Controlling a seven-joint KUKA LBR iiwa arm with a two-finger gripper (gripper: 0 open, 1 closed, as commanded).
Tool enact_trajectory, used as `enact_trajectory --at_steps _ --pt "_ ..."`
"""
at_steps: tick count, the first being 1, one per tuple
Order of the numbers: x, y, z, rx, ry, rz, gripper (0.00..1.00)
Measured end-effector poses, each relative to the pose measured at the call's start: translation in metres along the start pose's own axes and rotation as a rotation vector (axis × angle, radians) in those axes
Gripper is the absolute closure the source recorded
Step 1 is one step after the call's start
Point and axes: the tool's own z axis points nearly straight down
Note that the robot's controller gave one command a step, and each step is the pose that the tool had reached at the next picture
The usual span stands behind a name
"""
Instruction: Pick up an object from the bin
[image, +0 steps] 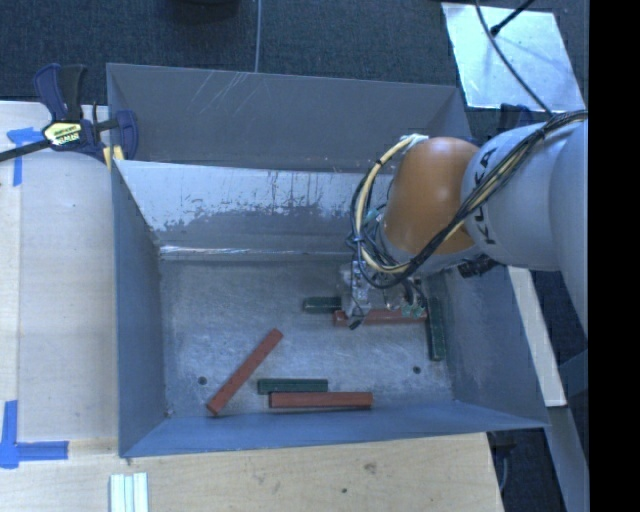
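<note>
My gripper (358, 296) hangs low in the right middle of the bin, under the orange wrist cover. Right beneath it lies a reddish-brown stick (385, 318), running left to right, with a short dark green stick (322, 305) just to its left. A dark green stick (436, 335) lies upright in the picture along the bin's right side, close to the gripper. Nothing shows between the fingers from this angle.
Toward the front of the bin lie a slanted reddish-brown stick (243, 373), a dark green stick (292, 385) and another reddish-brown stick (320, 401) side by side. The arm reaches in over the right wall.
</note>
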Motion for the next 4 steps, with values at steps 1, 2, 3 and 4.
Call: enact_trajectory --at_steps 1,2,3,4 --pt "0.0017 0.0004 0.0021 0.0 0.005 -0.001 0.0" --pt "0.0005 0.0012 0.0007 -0.001 0.001 -0.002 1.0" --pt "0.0027 0.0008 0.0031 0.0 0.007 -0.002 0.0" --pt "0.0017 0.0014 0.0019 -0.001 0.005 -0.002 1.0"
